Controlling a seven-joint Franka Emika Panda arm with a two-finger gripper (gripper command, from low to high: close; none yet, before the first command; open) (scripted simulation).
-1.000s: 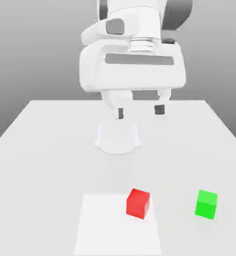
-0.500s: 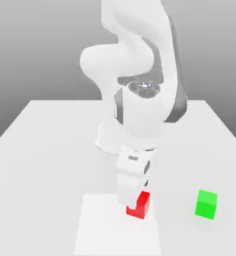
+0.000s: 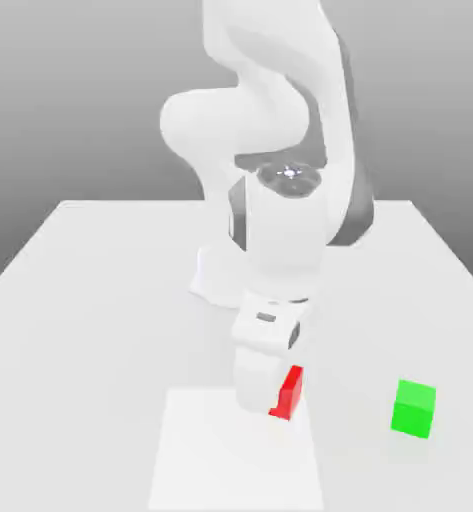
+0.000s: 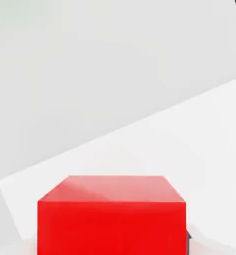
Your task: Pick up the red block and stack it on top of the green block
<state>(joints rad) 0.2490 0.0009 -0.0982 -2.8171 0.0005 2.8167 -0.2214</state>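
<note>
The red block (image 3: 289,391) is near the table's front, mostly hidden behind my white hand in the exterior view, with just one red side showing. My gripper (image 3: 276,398) points down and is shut on it. The block sits slightly above the white square patch (image 3: 235,460). In the hand view the red block (image 4: 112,214) looms close, with a dark fingertip (image 4: 188,238) at its side. The green block (image 3: 413,407) rests on the table toward the exterior view's right of the red one, apart from my gripper.
The arm's white base (image 3: 215,280) stands behind the blocks at mid-table. The pale table (image 3: 100,300) spreads wide on the exterior view's left. The white patch (image 4: 189,149) lies under the red block.
A second ago the open gripper hung high over the table. It came down around the red block, shut on it, and the block now sits a little higher.
</note>
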